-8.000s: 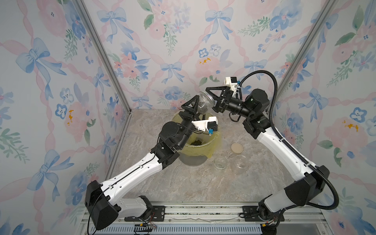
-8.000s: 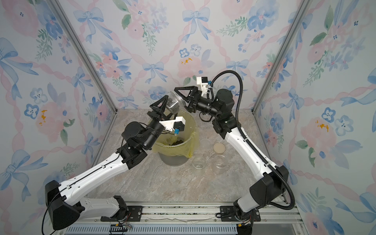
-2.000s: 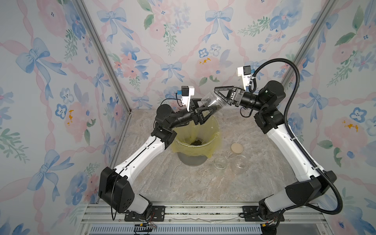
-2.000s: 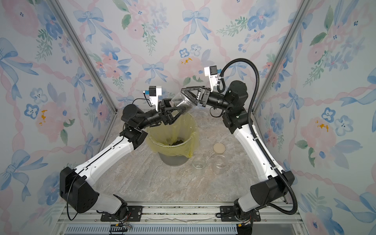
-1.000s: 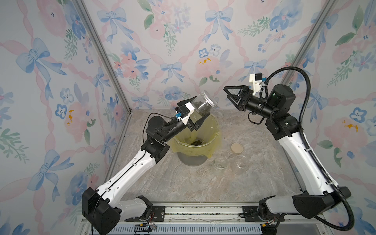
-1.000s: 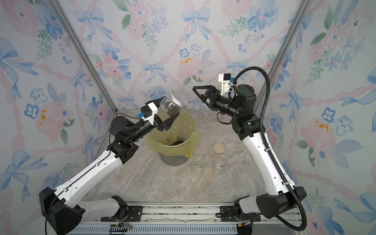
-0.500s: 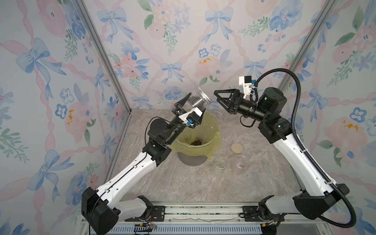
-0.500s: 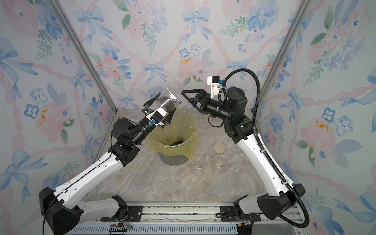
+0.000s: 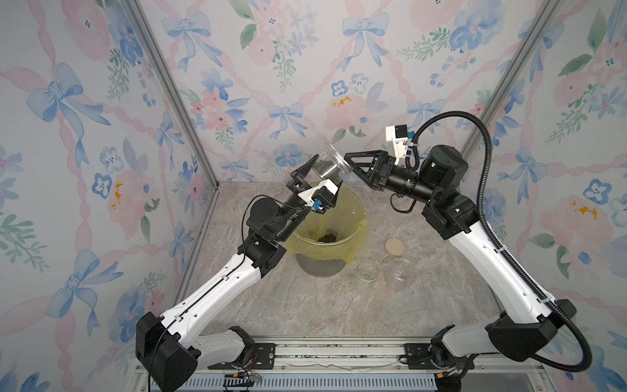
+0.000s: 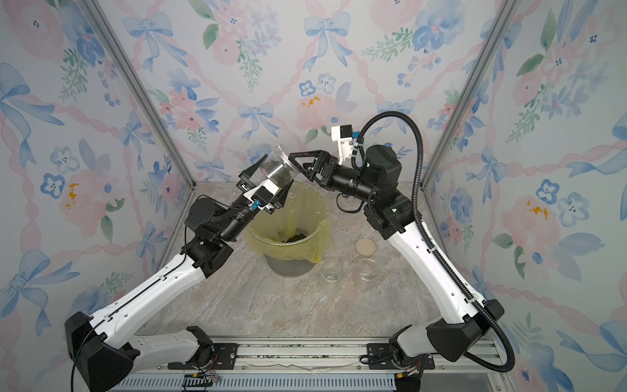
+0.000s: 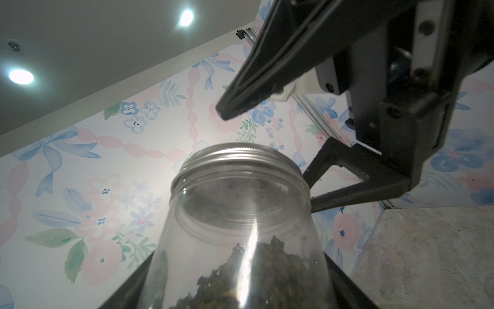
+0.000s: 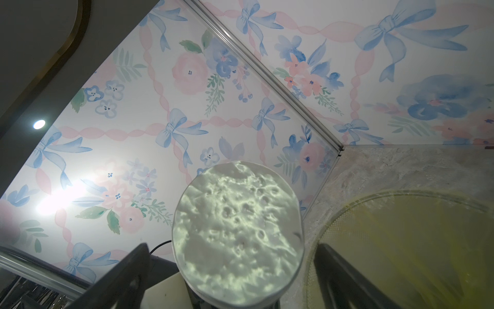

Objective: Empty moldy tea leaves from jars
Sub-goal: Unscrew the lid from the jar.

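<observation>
My left gripper [image 9: 320, 180] [image 10: 271, 181] is shut on a clear jar [image 9: 330, 168] [image 10: 277, 169] and holds it tilted above the bin's far rim. Moldy tea leaves [image 11: 240, 273] fill its lower part. A silver lid [image 11: 240, 157] closes its mouth. My right gripper [image 9: 349, 164] [image 10: 294, 163] stands open with one finger either side of that lid [image 12: 238, 232], a gap showing on both sides. Two other jars [image 9: 367, 271] [image 9: 400, 273] stand on the table, with no lids on them. A small clump of tea leaves [image 9: 327, 237] lies inside the bin.
The round bin [image 9: 319, 268] lined with a yellow bag stands mid-table below both grippers. A flat tan disc lid [image 9: 394, 246] lies right of it, behind the two standing jars. Patterned walls close in the back and sides.
The left arm has lifted the jar and turned its lid toward the right gripper. The right gripper has come in from the right, and its open fingers now flank the lid.
</observation>
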Robot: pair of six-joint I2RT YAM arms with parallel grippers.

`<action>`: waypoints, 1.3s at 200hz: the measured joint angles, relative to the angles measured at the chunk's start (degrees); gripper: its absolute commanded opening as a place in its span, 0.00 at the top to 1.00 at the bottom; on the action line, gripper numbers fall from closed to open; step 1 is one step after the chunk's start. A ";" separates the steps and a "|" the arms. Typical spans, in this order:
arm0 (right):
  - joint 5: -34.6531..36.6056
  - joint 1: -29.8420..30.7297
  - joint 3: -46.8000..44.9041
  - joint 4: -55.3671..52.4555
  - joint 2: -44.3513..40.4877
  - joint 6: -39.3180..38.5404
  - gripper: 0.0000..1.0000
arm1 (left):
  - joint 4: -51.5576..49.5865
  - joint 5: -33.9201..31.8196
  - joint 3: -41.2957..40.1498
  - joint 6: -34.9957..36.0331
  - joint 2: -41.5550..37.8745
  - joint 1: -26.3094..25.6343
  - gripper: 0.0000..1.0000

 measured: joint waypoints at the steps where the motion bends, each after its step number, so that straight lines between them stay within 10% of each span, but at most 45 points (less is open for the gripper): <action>1: 0.00 0.00 0.02 0.00 0.02 0.00 0.03 | 0.00 0.00 0.00 0.02 0.00 -0.02 0.62; 260: 0.59 1.27 6.32 -1.20 5.99 -3.10 0.03 | 0.81 0.02 0.50 1.53 0.87 -1.27 0.62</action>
